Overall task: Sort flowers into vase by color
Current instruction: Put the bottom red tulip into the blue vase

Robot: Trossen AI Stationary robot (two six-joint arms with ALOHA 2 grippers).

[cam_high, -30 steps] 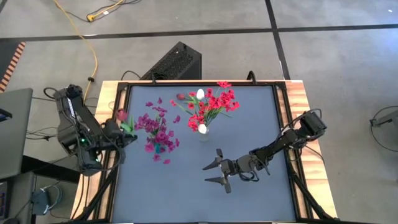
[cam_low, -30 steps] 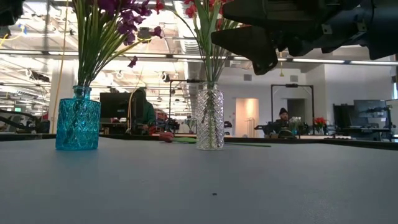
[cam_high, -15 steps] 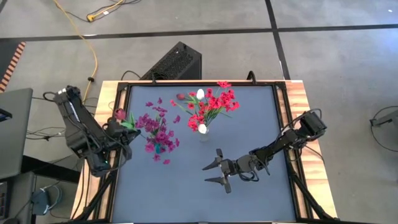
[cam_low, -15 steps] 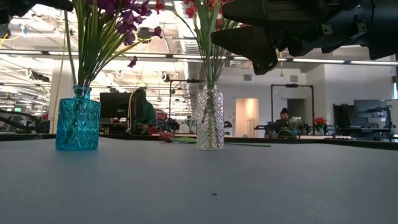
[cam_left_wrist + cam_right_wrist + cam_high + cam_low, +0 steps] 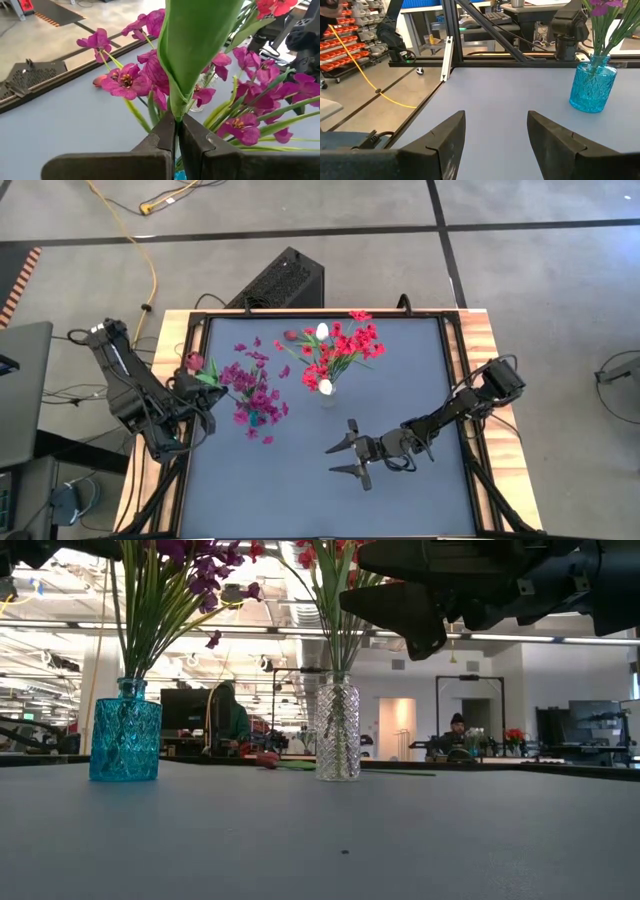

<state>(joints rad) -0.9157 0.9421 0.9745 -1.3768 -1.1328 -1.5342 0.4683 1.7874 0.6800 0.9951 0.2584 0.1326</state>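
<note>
My left gripper is shut on a tulip with a pink-red bud and a broad green leaf, just left of the blue vase, which holds magenta sprigs. In the low view the tulip's stem hangs beside those stems above the vase. A clear vase holds red clusters and white buds. Another tulip lies flat on the table behind it. My right gripper hangs open and empty over the near middle. My left gripper pinches the tulip's green stem between its two fingers, just below where the leaf leaves it. The bud and leaf stand above the fingers and the lower stem hangs below them. The tulip is lifted clear of the table.
The table's raised dark frame runs round the mat. Bare mat lies near and to the right of the vases. A black box sits beyond the far edge. People and desks show in the room behind.
My left arm has shifted its pose and carried the tulip a little toward the blue vase. In the low view the hanging stem has come into sight and moved right, up against the magenta stems. The gripper stays shut on it.
</note>
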